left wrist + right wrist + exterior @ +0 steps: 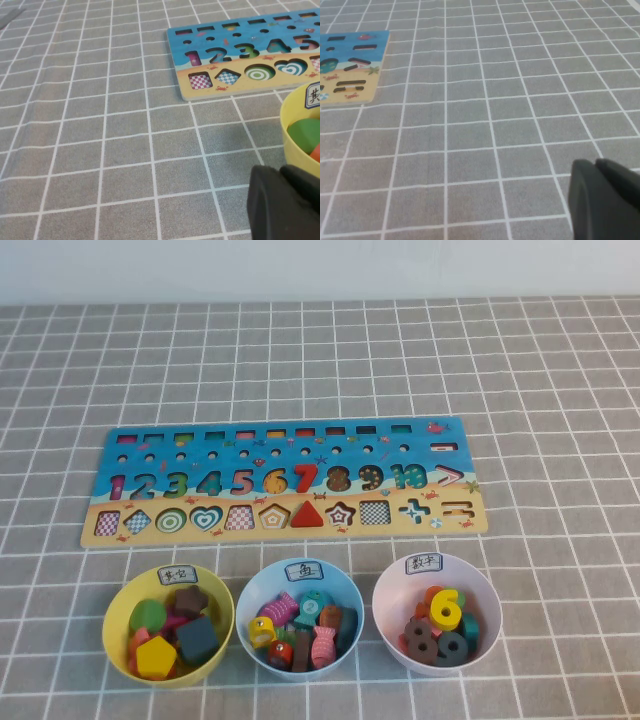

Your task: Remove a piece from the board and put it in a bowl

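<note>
The red triangle piece (308,515) sits in its cutout in the bottom row of the blue and tan board (300,447), below the red number 7 (305,480). The yellow bowl (112,610) with its white label stands in front of the board's left end and holds several shape blocks. Neither gripper shows in the high view. My left gripper (281,170) is shut and empty, low over the cloth beside the yellow bowl (292,107), with the board's left end (220,40) beyond. My right gripper (596,162) is shut and empty over bare cloth, far from the board's right end (375,42).
A light blue bowl (340,585) of fish pieces and a pale pink bowl (385,590) of numbers stand to the right of the yellow bowl. A grey checked cloth (540,390) covers the table.
</note>
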You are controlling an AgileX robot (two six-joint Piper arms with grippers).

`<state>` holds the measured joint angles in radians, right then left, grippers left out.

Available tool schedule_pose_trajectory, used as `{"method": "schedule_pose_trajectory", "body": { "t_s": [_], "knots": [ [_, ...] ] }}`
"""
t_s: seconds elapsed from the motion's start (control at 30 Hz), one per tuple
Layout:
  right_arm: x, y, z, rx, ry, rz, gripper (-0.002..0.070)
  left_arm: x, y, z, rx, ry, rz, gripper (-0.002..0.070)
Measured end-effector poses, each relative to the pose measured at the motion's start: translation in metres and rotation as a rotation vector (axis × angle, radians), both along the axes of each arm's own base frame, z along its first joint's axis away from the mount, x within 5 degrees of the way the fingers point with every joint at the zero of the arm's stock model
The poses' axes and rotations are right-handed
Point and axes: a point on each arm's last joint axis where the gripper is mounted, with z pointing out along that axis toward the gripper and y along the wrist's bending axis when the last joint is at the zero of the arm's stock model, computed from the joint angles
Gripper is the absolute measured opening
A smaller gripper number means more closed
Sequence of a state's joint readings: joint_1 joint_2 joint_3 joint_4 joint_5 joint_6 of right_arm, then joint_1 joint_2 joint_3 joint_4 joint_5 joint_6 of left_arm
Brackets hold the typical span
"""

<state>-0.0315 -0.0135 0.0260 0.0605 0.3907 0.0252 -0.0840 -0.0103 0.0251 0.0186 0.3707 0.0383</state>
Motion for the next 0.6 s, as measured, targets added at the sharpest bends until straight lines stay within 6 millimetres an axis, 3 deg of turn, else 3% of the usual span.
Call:
{"method": "schedule_pose_trajectory", "body": {
  "t_s": [0.6],
  "knots": [
    [0.0008, 0.0010, 0.0024, 0.036, -0.028, 0.001, -0.0017, 0.0000, 0.0000, 0.0000, 0.000, 0.000, 0.000, 0.0000]
  ]
}}
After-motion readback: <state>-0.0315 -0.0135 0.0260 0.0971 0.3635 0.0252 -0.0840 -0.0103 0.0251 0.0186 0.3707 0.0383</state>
